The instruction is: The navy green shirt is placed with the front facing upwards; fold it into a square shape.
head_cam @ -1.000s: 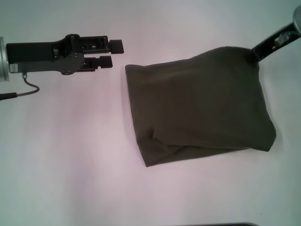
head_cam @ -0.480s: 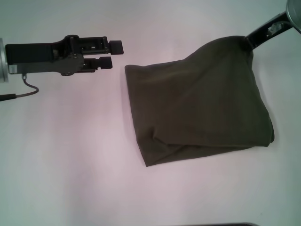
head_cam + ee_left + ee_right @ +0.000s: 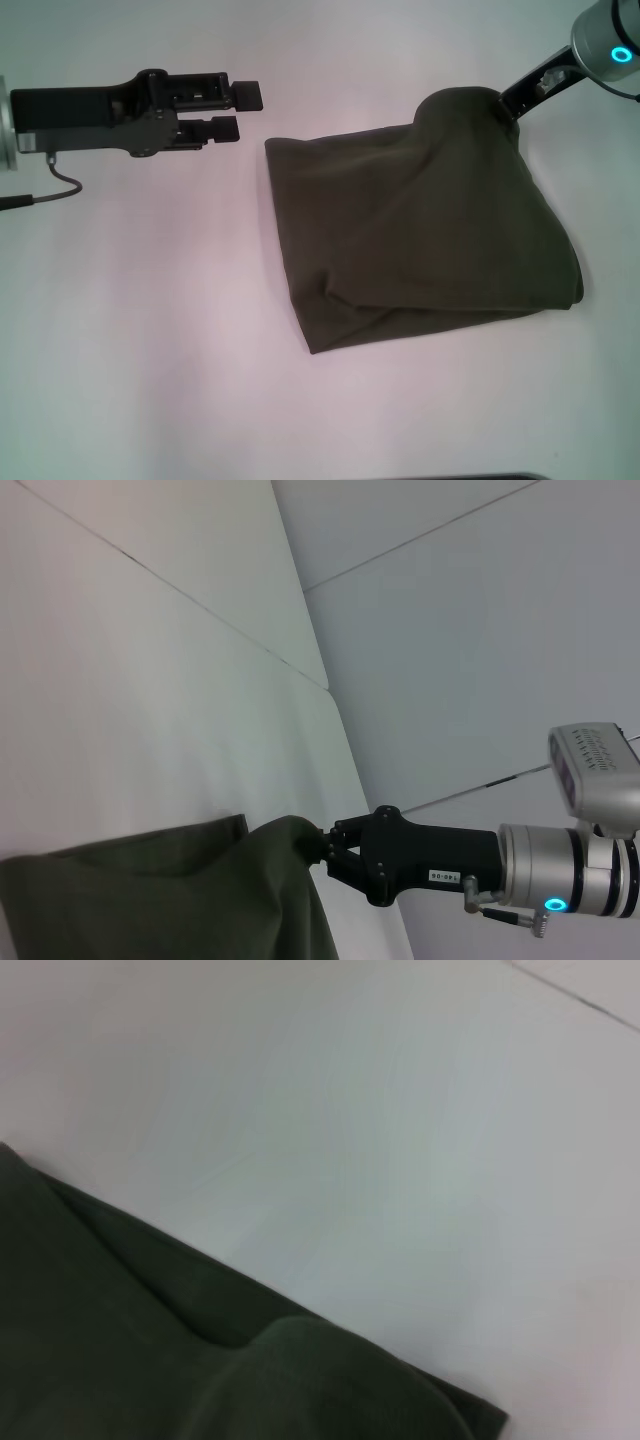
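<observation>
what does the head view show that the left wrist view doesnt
Only the head view shows the left end effector, open and hovering apart from the cloth, plus the whole folded outline of the dark olive-green cotton shirt on the white table. Only the left wrist view shows wall panel seams behind. Both show the right end effector pinching the shirt's raised far corner.

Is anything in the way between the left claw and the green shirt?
No. Only bare white table lies between the left gripper and the shirt. The right gripper already pinches the shirt's far right corner, lifting it.
</observation>
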Motion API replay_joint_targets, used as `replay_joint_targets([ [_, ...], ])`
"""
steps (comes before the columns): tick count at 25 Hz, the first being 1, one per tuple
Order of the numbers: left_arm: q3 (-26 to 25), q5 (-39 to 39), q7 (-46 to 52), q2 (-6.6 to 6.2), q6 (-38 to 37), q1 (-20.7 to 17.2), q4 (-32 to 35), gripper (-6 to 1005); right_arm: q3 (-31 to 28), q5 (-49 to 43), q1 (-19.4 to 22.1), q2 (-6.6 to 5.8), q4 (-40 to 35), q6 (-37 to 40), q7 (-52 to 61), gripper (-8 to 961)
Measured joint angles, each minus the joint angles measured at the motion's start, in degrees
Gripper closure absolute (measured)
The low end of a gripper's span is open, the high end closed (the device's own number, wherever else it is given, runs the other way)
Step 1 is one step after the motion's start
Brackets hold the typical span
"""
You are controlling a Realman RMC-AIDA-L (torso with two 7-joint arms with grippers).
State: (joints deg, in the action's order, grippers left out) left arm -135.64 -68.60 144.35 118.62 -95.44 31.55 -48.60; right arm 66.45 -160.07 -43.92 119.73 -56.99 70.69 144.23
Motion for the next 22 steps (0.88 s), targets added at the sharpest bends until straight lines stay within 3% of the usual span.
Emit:
replay_joint_targets([
  [10, -0.19, -0.14, -0.10, 0.02, 0.25, 0.00, 0.00, 295, -1.73, -3.22, 0.03, -0.77, -1.34, -0.66, 4.87, 911],
  [16, -0.25, -0.14, -0.16, 0.02, 0.28, -0.21, 0.00, 297, -2.19, -3.43, -0.06, -0.63, -1.45, -0.80, 4.29, 911],
  [22, -0.24, -0.15, -0.23, 0.08, 0.17, -0.33, 0.08, 299, -1.81, -4.79, -0.31, -0.23, -1.27, -1.48, 4.55, 757],
])
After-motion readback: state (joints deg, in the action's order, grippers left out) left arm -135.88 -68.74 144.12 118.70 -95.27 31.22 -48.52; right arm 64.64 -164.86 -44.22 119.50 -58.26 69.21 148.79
